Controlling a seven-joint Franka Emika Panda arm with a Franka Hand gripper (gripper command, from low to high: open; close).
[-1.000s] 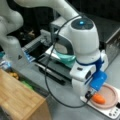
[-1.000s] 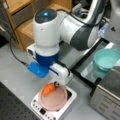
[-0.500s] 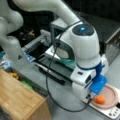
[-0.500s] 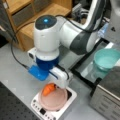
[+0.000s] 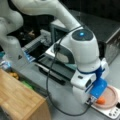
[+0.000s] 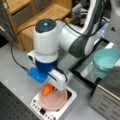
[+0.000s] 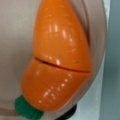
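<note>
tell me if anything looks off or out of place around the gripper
Nothing is spilled or broken. The one oddity: a toy carrot lies on a pink plate that sits on a white scale. A seam crosses the carrot's middle. The gripper is right over it.

I see the toy carrot [image 6: 48,89] lying on the plate [image 6: 56,101], at its edge toward a front view's left, under my gripper [image 6: 50,87]. The plate sits on the scale [image 6: 53,113]. A bowl [image 6: 108,60] rests well apart, toward the desk's right edge.
</note>
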